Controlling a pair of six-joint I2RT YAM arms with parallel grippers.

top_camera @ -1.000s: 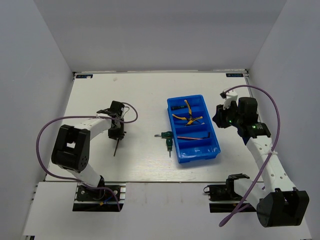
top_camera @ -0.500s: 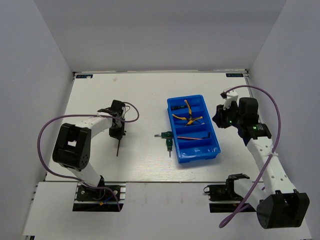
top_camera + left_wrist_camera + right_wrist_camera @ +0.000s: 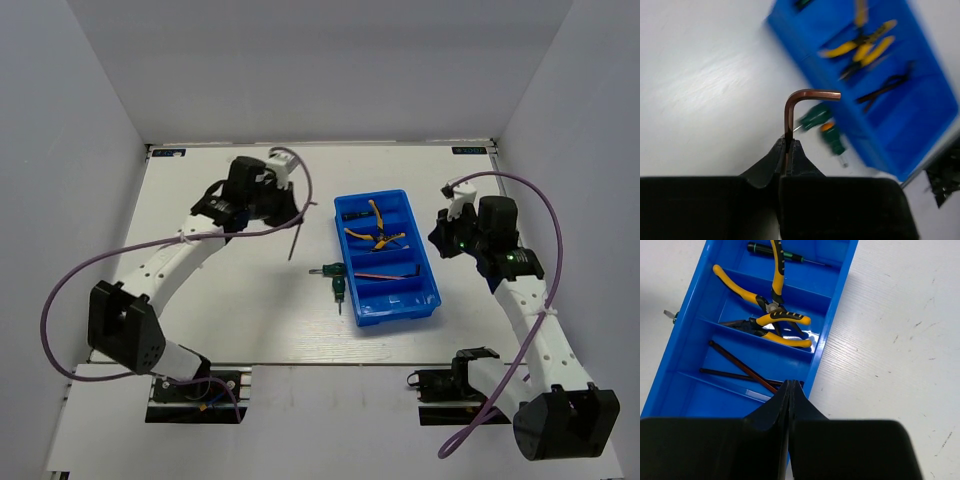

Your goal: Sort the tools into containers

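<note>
At upper left of centre in the top view, the left arm's fingers [image 3: 776,157] pinch the long leg of a dark brown L-shaped metal hex key [image 3: 294,238], held clear above the white tabletop [image 3: 200,300]. Two stubby green-black tools lie just left of the bright blue ridged plastic tray [image 3: 398,303], which holds yellow-handled pliers [image 3: 377,230], a thin screwdriver [image 3: 759,248] and two more hex keys [image 3: 392,269]. The right arm's fingers [image 3: 782,402] are pressed together, empty, by the tray's right wall.

Eight tools [image 3: 375,236], one blue tray [image 3: 400,300]
</note>
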